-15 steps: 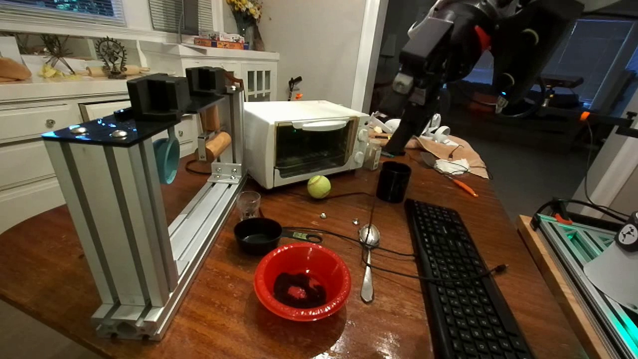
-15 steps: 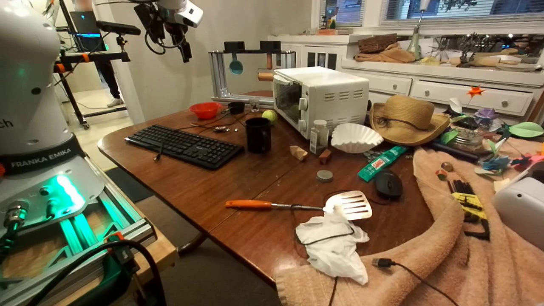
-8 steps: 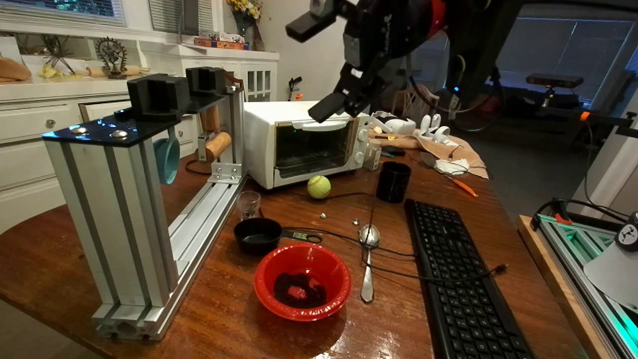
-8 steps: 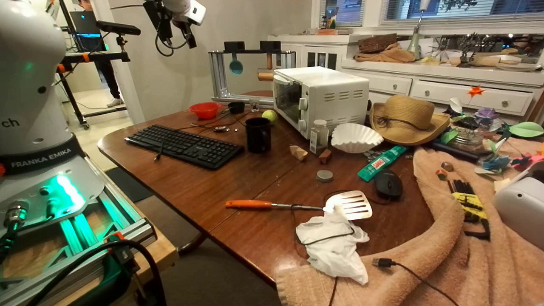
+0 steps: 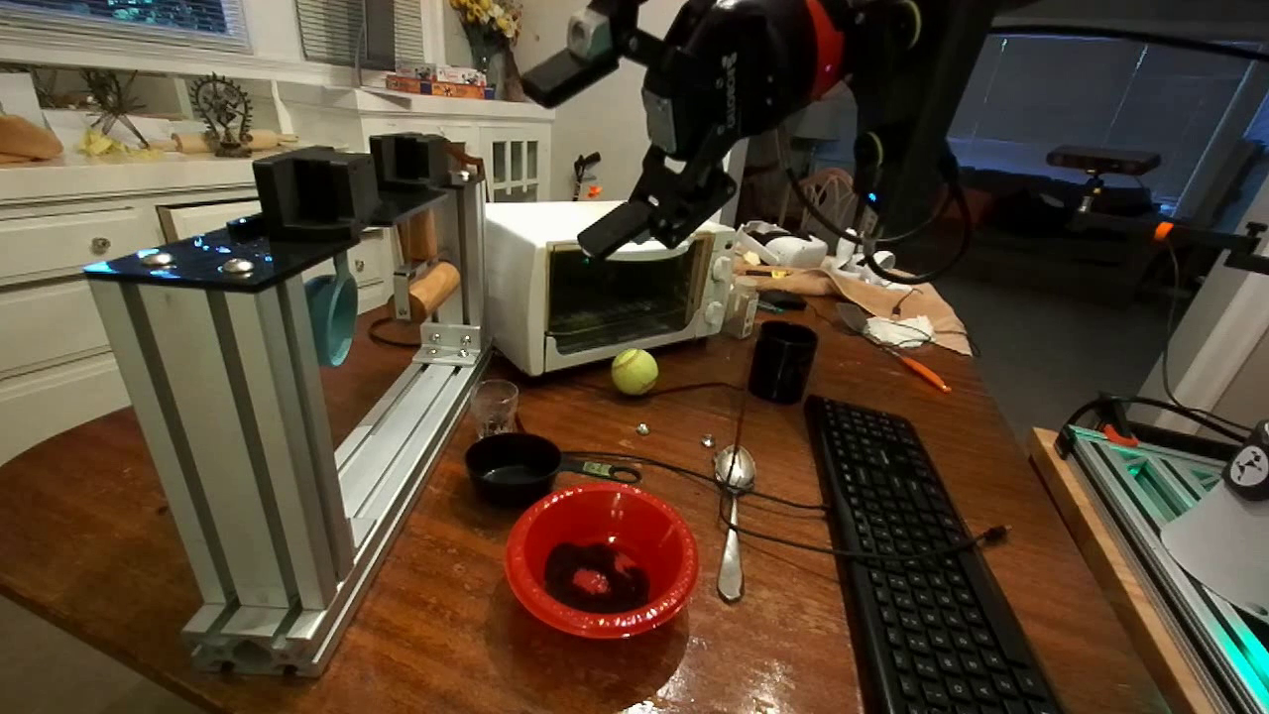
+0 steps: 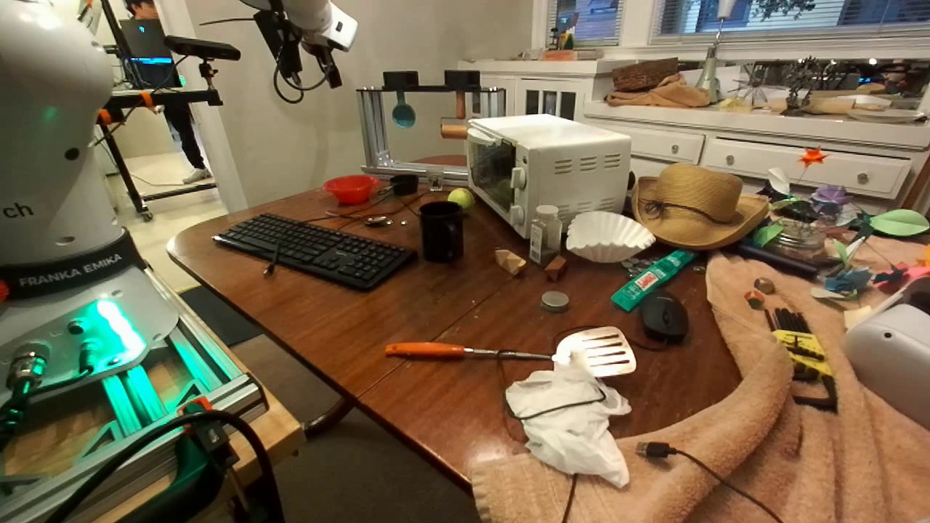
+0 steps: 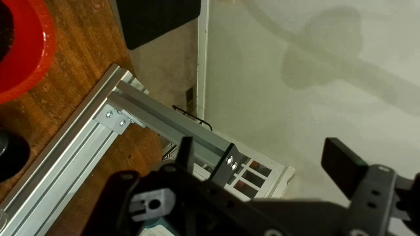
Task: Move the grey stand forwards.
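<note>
The grey stand [image 5: 238, 426] is a tall silver extrusion frame with black blocks on top. It stands upright on the table at the left in an exterior view. It also shows at the back, beside the oven, in an exterior view [image 6: 372, 131]. In the wrist view, its long base beam [image 7: 75, 150] and one post run diagonally. My gripper [image 5: 570, 164] is open and empty, raised above the table and apart from the stand. It shows high up in an exterior view [image 6: 333, 73]. In the wrist view, the gripper's fingers [image 7: 264, 155] are wide apart, the stand's black top plate visible between them.
A white toaster oven [image 5: 605, 288] stands beside the stand's far end. A red bowl [image 5: 602, 560], black measuring cup [image 5: 514, 471], small glass [image 5: 494, 409] and tennis ball [image 5: 634, 372] lie before the stand. A black mug [image 5: 782, 362], spoon [image 5: 732, 526] and keyboard [image 5: 922, 555] lie further right.
My gripper has swung left towards the stand in an exterior view and turned, so both open fingers now show. The grey stand and the table items have not moved.
</note>
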### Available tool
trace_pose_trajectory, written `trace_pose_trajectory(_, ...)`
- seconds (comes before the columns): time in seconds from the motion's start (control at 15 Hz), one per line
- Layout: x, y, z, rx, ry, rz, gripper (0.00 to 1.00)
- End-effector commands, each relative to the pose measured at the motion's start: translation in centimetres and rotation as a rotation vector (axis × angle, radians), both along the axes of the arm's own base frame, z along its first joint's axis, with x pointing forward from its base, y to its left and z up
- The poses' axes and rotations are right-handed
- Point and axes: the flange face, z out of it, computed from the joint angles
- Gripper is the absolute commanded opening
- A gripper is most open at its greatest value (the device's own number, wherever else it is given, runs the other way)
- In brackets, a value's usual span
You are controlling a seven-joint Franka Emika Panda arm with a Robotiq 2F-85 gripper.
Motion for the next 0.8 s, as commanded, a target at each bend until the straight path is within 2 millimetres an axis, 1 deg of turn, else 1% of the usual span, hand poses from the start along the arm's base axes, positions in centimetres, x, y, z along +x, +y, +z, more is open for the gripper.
trace_pose_trajectory(0.0,2.3,0.6,-1.0,0.095,0.012,-0.133,1.0)
trace_pose_trajectory(0.13,3.6,0.8,-1.6,0.149,0.005,-0.205,1.0)
trace_pose_trajectory(0.33,5.3,1.1,-2.9,0.204,-0.007,-0.261,1.0)
trace_pose_trajectory(0.47,6.2,1.3,-4.1,0.221,-0.008,-0.286,1.0)
trace_pose_trajectory(0.6,6.9,1.8,-5.2,0.232,-0.006,-0.305,0.98)
trace_pose_trajectory(0.67,7.0,2.2,-5.8,0.238,-0.001,-0.309,0.93)
trace_pose_trajectory(0.73,7.2,2.6,-6.2,0.242,0.003,-0.309,0.81)
